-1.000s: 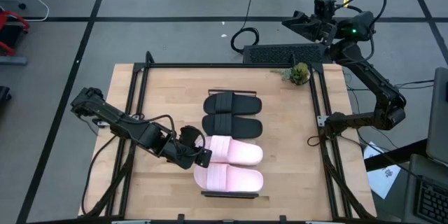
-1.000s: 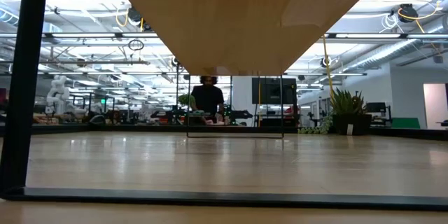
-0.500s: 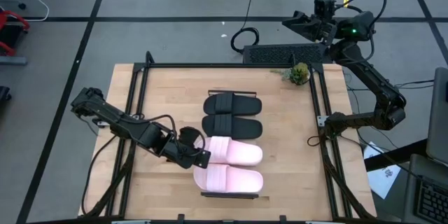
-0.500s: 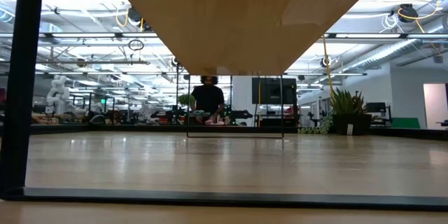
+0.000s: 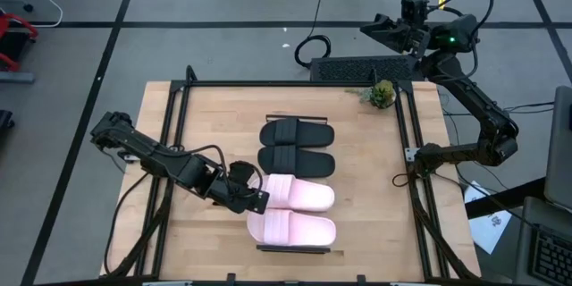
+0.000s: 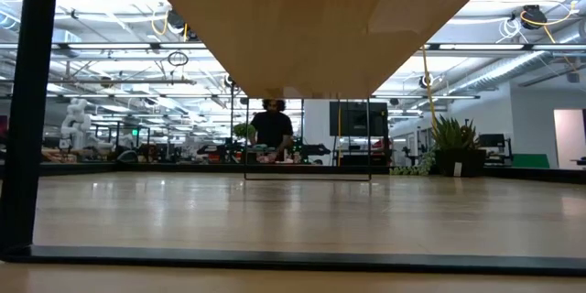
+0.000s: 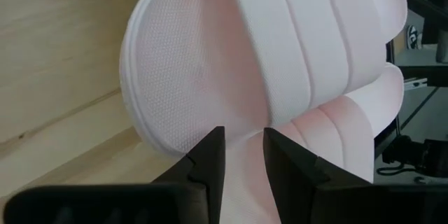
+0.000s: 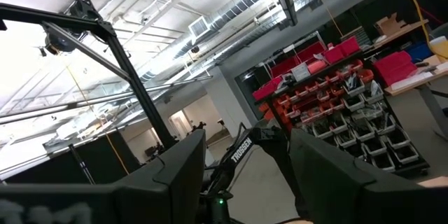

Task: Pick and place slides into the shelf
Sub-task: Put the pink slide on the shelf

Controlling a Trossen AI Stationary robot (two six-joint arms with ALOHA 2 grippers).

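Left pincer: our left gripper [image 5: 253, 198] sits at the toe end of the upper pale pink ribbed-strap slide [image 5: 299, 194], its two dark fingers [image 7: 210, 155] part open by that slide's toe edge, as the left wrist view shows.
Right pincer: our right gripper [image 5: 375, 28] waits folded back beyond the far right corner of the light wooden table [image 5: 366, 161], jaws spread, holding nothing.
Slides: we see the two black slides [image 5: 296, 146] side by side mid-table, the two pink ones just nearer, the second pink slide [image 5: 292, 229] touching the first.
Shelf: we cannot make out the panel itself under the slides; only a thin dark metal bar [image 5: 293, 248] shows at each end of the row.
Key relation: each slide's long axis runs left to right, toe toward our left arm, so we judge the left arm nearer and any shift must go along that axis.
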